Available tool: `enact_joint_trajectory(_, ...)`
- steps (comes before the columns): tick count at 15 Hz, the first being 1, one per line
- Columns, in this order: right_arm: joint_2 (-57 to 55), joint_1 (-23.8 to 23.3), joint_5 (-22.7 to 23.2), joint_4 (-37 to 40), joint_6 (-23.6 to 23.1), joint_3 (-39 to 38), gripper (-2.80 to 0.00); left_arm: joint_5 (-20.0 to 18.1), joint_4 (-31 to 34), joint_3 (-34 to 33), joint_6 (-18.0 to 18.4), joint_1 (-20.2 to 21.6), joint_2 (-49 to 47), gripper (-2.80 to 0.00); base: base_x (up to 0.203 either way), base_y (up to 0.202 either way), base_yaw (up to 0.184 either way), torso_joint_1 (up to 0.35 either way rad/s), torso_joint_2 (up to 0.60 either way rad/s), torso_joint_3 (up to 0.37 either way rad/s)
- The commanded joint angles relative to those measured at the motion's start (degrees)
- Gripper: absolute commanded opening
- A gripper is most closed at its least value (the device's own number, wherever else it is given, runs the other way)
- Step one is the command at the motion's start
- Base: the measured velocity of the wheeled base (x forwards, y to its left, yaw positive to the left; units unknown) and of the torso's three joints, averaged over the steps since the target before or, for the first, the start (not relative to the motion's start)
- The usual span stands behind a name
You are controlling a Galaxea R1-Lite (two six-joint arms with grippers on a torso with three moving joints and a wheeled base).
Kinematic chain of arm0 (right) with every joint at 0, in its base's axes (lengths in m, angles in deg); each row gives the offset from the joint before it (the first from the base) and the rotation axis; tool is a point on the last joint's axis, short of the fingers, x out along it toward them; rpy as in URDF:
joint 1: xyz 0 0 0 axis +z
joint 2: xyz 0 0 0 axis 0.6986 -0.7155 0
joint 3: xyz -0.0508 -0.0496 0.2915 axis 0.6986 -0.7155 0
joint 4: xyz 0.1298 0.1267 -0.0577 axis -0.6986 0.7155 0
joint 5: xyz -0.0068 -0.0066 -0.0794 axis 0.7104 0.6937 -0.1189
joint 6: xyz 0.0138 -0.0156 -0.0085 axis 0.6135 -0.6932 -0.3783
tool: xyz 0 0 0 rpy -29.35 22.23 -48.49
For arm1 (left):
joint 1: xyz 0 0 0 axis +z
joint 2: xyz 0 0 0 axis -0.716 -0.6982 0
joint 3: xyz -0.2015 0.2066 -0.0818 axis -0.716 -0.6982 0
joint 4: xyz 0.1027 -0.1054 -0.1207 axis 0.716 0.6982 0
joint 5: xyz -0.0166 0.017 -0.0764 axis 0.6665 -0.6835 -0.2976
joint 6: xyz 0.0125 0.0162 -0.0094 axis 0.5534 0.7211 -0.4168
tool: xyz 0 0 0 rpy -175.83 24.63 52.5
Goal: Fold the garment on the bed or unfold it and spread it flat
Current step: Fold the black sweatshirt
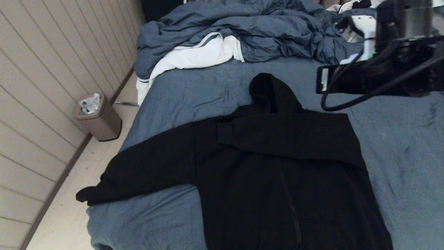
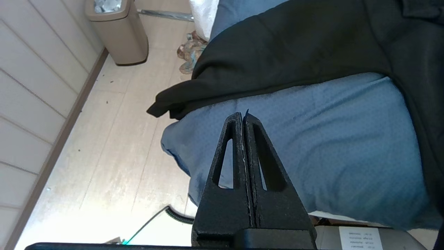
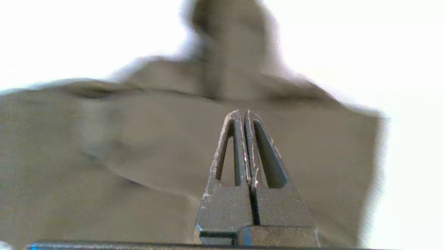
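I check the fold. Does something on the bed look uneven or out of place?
Yes. The hoodie is folded unevenly: one sleeve lies across the chest, the other sleeve stretches sideways, its cuff past the bed edge, above the floor.

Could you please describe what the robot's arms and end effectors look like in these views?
Both the left end effector and the right end effector have two black, tapered fingers with long triangular cut-outs, their inner edges scuffed pale. In the head view the right arm is black, with a looping black cable, a white label and a white section.
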Motion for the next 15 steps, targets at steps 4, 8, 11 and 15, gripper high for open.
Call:
enact_joint_trajectory(4,9.83,-20.24,7.18,0.52,0.26,-10.13,-2.8,0.33,1.32,0.43,0.17,0.1,-0.09,-2.8,0.0,0.0,0.0,0.0,0.0,0.0)
enact_joint_trajectory(8,11.5,-24.0,9.48,0.58,0.31,-12.35,-2.8,0.94,8.28,12.57,-2.87,0.04,-13.73,-2.8,0.0,0.0,0.0,0.0,0.0,0.0)
enact_joint_trajectory(11,11.57,-23.98,9.71,1.31,0.31,-10.93,-2.8,1.2,11.51,24.5,-7.69,0.15,-36.08,-2.8,0.0,0.0,0.0,0.0,0.0,0.0)
enact_joint_trajectory(15,11.5,-25.87,15.37,4.98,1.62,-8.95,-2.8,-5.97,13.24,37.9,-10.66,6.66,-65.68,-2.8,0.0,0.0,0.0,0.0,0.0,0.0)
